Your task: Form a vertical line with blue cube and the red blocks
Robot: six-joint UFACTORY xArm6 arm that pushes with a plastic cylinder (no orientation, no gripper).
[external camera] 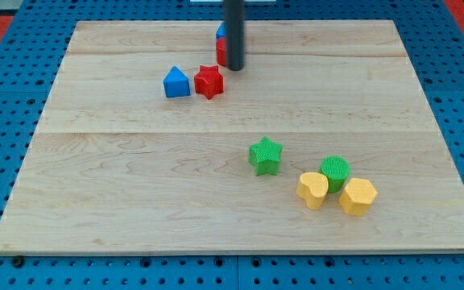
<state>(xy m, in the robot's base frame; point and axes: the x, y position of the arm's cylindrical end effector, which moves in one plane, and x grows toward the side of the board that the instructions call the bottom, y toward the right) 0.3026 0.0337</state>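
Observation:
My tip [234, 68] rests on the wooden board [119, 177] near the view's top centre. Just left of the rod, partly hidden behind it, a blue block [221, 32] sits directly above a red block [220, 51]; their shapes cannot be made out. A red star [209, 81] lies below and left of the tip, a short gap away. A blue triangular block [176, 82] sits right beside the red star on its left, nearly touching it.
A green star [266, 155] lies right of the board's centre. At the lower right, a green cylinder [335, 171], a yellow heart [312, 189] and a yellow hexagon [358, 196] are clustered together.

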